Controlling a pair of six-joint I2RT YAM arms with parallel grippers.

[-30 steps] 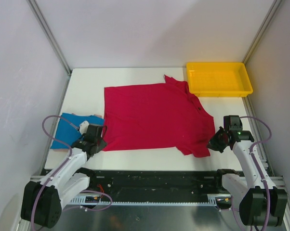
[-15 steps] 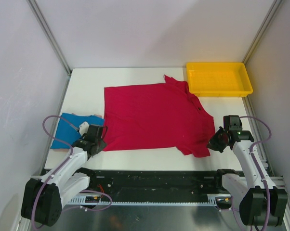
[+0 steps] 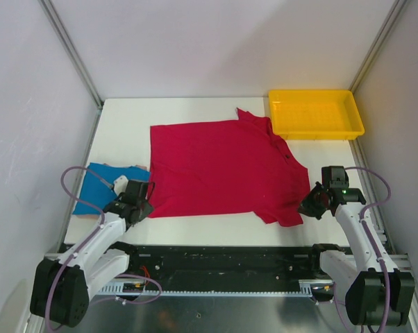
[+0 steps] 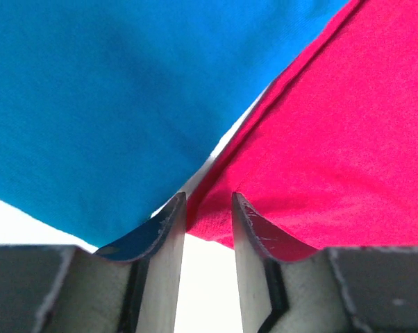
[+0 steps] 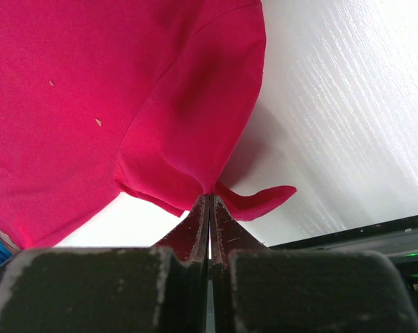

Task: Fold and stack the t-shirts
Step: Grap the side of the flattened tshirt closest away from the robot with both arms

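Right pincer (image 5: 210, 200) tight on red shirt (image 5: 91, 90)

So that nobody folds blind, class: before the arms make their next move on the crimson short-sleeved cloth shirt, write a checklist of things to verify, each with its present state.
1. Hold of the right gripper on the crimson short-sleeved cloth shirt: ok, jaws shut on the near sleeve's edge.
2. Hold of the left gripper on the hem corner: not ok, jaws open, the corner between them.
3. The bright blue folded cloth shirt out of the left gripper's bite: cannot tell, it lies right beside that corner.
4. Crimson shirt spread flat on the white table: ok, apart from the pinched sleeve.
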